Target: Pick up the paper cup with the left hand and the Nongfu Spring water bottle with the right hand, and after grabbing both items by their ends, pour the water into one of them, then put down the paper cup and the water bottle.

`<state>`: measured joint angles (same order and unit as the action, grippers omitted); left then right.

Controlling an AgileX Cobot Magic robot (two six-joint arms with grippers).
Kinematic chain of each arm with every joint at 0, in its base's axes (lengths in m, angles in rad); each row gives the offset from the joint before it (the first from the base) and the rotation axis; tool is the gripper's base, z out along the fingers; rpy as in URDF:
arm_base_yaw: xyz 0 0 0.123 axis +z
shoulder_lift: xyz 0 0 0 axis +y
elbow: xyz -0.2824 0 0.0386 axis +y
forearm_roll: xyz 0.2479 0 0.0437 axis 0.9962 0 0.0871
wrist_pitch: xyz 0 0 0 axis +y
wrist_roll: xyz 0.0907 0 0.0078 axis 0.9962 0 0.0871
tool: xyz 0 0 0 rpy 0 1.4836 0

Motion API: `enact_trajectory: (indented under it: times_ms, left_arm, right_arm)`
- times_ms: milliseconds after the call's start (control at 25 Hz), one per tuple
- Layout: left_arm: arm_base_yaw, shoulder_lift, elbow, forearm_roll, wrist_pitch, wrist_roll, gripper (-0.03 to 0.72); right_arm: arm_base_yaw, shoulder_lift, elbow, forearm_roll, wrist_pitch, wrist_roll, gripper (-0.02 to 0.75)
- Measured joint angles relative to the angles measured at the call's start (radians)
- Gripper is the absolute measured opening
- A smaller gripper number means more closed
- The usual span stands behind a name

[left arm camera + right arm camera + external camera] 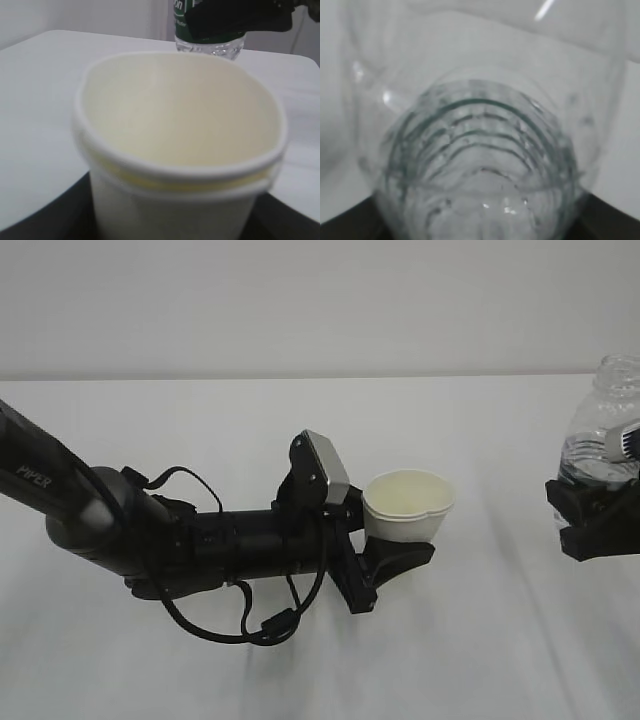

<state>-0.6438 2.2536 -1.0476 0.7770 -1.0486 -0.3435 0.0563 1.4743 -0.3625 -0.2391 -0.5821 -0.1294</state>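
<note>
left arm (150,530) comes in from the left edge, low over the white tabletop (200,430), forearm running almost level toward the middle. piper lettering on the upper link. cables loop under the wrist; grey camera block (325,468) sits tilted on top.

left claw (400,540) is partly closed around the cup (408,508), gripping it near its base. cup is upright, mouth up, rim pinched slightly out of round. it appears lifted clear of the tabletop, though the exterior view does not settle this. left wrist view looks straight into the cup (180,140): cream inside, and whether any water lies in it cannot be told.

right arm barely enters at the right edge; only the boxy black claw (592,512) shows, reaching in roughly level. it is clamped on the lower body of the bottle (605,425), jaws part open to that width. bottle stands upright or close to it, right side cut off by the frame edge. clear ribbed plastic, no liquid level readable.

right wrist view is filled by the bottle (480,150) seen close, ribs as concentric green-tinted arcs, droplets on the wall; dark claw parts at both lower corners.

cup and bottle well apart, bottle to the right of the cup. in the left wrist view the bottle's green label (207,20) shows beyond the cup rim, with the right claw across it.
</note>
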Motion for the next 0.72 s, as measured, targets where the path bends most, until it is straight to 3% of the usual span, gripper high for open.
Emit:
enact_trajectory:
  times_ms: [720]
  left_arm:
    - [0.000,0.000,0.000,0.017,-0.040,-0.085,0.437]
  right_arm:
    - [0.000,0.000,-0.047,0.000,0.099,-0.262,0.450]
